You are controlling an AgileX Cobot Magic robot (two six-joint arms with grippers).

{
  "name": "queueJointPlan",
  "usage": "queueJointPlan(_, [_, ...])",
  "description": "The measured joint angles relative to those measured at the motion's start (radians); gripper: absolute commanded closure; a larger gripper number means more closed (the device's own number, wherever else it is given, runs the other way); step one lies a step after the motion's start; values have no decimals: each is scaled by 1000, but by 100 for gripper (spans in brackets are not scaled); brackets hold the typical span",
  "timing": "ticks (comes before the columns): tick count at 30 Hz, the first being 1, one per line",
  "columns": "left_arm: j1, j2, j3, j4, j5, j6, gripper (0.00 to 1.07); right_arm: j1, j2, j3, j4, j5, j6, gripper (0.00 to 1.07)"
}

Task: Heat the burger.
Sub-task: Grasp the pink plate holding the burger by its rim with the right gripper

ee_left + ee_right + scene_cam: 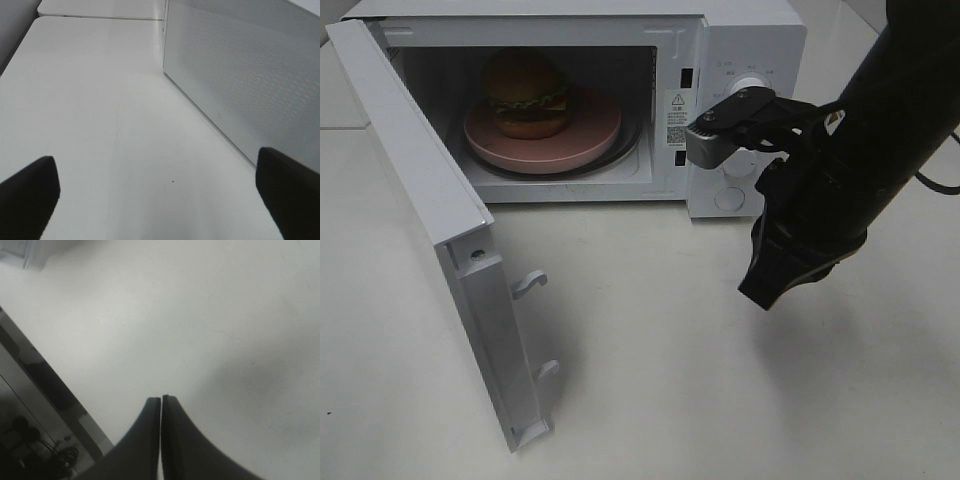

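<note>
The burger point(527, 93), with golden-brown bun, lettuce and tomato, sits on a round pink plate point(595, 140) inside the white microwave point(750, 40), whose door point(420, 200) stands swung wide open to the left. My right gripper point(760, 297) hangs in front of the microwave's control panel, tips pointing down at the table, apart from the burger. Its fingers point(150, 440) are pressed together with nothing between them. My left gripper point(156, 165) is open and empty over the bare table, beside the outer face of the door point(240, 75). It does not show in the exterior high view.
Two latch hooks point(530, 283) stick out of the door's front edge. The control panel with its lower knob point(730, 198) lies behind the right arm. White table point(660, 380) stretches in front of the microwave.
</note>
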Motion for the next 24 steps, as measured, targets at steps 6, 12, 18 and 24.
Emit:
queueJointPlan(6, [0, 0, 0, 0, 0, 0, 7, 0, -6, -40, -3, 99, -381, 101])
queueJointPlan(12, [0, 0, 0, 0, 0, 0, 7, 0, -6, -53, -3, 120, -634, 101])
queueJointPlan(18, [0, 0, 0, 0, 0, 0, 7, 0, -6, -53, -57, 108, -848, 96])
queueJointPlan(24, [0, 0, 0, 0, 0, 0, 7, 0, -6, -53, -151, 49, -877, 75])
